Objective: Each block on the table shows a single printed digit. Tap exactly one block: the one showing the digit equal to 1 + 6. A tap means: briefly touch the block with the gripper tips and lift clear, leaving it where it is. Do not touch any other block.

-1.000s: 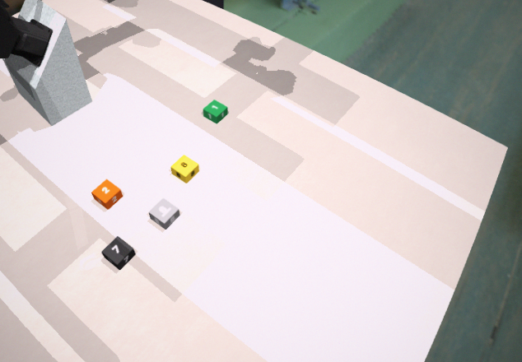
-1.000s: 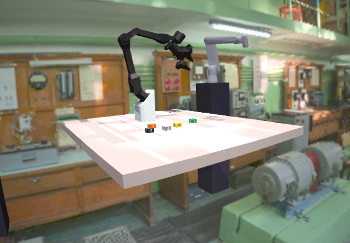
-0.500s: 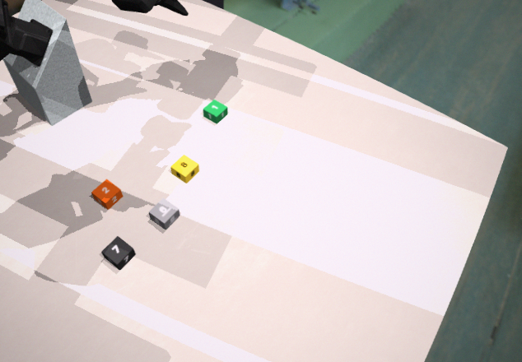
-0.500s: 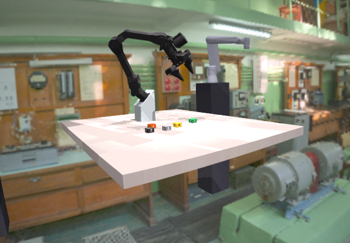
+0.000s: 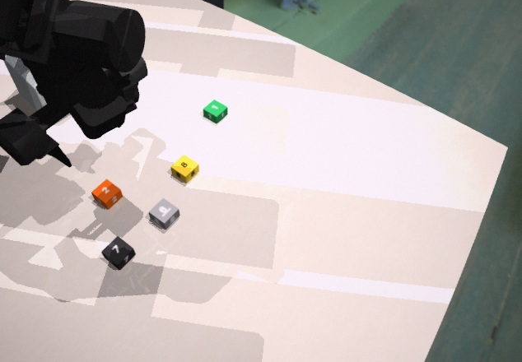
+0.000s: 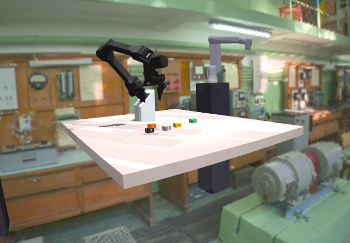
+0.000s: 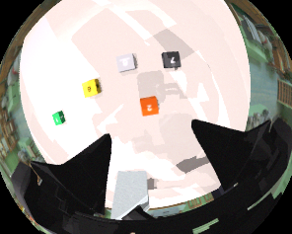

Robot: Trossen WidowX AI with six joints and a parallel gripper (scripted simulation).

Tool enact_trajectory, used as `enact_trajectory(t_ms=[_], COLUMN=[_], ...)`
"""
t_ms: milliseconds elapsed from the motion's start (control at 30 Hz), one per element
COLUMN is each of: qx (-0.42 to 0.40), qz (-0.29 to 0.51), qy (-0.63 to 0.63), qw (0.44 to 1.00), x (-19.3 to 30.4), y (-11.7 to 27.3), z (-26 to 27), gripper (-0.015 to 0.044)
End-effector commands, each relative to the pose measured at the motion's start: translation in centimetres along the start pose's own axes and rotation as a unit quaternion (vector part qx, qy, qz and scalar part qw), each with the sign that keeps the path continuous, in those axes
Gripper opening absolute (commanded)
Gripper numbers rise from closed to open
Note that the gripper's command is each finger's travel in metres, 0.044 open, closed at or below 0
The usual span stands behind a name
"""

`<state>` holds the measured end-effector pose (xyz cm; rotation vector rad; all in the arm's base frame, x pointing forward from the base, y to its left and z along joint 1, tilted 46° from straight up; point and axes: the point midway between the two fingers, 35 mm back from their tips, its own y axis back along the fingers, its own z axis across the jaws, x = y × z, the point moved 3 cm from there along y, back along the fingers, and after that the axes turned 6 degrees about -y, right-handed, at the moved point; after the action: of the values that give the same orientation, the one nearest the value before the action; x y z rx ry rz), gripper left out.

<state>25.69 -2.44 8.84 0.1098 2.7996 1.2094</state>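
Observation:
The black block [image 5: 118, 252] [image 6: 149, 130] [image 7: 171, 60] shows a white 7 and sits flat on the table. My gripper [image 7: 152, 130] is open and empty, high above the table. In the wrist view the black block lies beyond the fingertips, up and to the right of the gap between them. The orange block [image 5: 107, 194] [image 6: 152, 125] [image 7: 149, 106] shows a 2 and appears closest to that gap. In the top view only one fingertip shows clearly, left of the orange block; the other is hard to make out.
A grey block [image 5: 164, 214] [image 6: 166, 127] [image 7: 126, 62] with an underlined digit sits near the black one. A yellow block [image 5: 184, 169] [image 6: 177, 124] [image 7: 91, 88] shows 8. A green block [image 5: 215, 111] [image 6: 192, 120] [image 7: 58, 117] shows 1, farther off. A pale pedestal [image 6: 147, 110] [image 7: 130, 189] stands at the arm's base.

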Motion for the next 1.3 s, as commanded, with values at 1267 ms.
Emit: enact_trajectory(t_ms=[1267], qx=[0.017], qz=[0.012], qy=[0.013], qw=[1.000], x=[-3.5], y=[-1.1], z=[11.4], gripper=[0.0400])
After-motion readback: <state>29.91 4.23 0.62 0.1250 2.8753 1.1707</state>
